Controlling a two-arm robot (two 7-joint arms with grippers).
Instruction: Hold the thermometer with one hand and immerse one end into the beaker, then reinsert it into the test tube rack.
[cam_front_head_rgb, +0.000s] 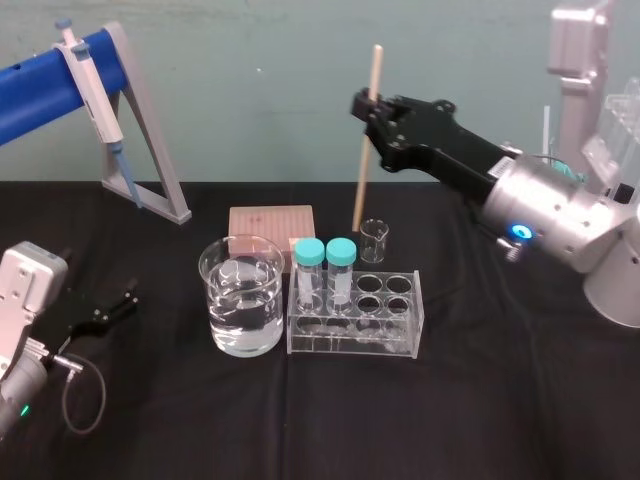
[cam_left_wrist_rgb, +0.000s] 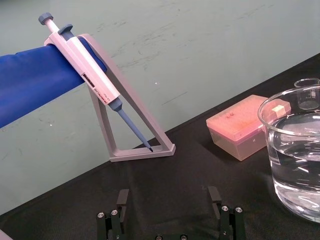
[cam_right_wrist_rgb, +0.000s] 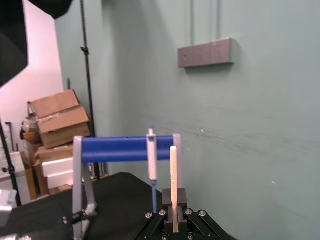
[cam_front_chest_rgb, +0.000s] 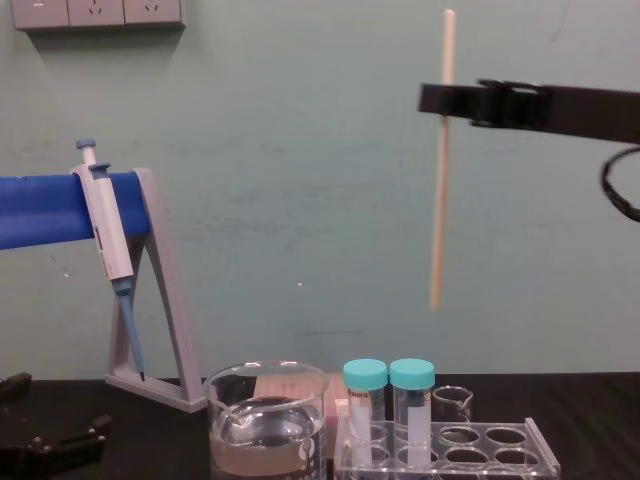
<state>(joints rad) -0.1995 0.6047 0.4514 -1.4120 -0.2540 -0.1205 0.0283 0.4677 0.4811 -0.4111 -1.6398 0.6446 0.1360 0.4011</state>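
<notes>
Chest view gives me what I need. The long, very thin pale cream thermometer rod (cam_front_chest_rgb: 438, 200) hangs almost upright, its long axis near vertical. My right arm's flat black gripper (cam_front_chest_rgb: 441, 98) pinches it close to the top end, fingers clamped on it. The rod's lower tip is in the air, well above the two teal-capped tubes (cam_front_chest_rgb: 365, 400) and the low clear acrylic test tube rack (cam_front_chest_rgb: 520, 450), touching nothing.

The large clear glass beaker, part-filled with water (cam_front_chest_rgb: 265, 420), stands just left of the rack, so from the tip it lies down and to the left. Going by the head view, I judge the rod sits toward the far side of the rack, which puts the beaker a little nearer as well. As I read it, the coming move is a shift left and slightly near, then a straight descent along the rod's own axis.

My left gripper (cam_front_head_rgb: 112, 308) rests low at the near left, fingers apart and idle.
</notes>
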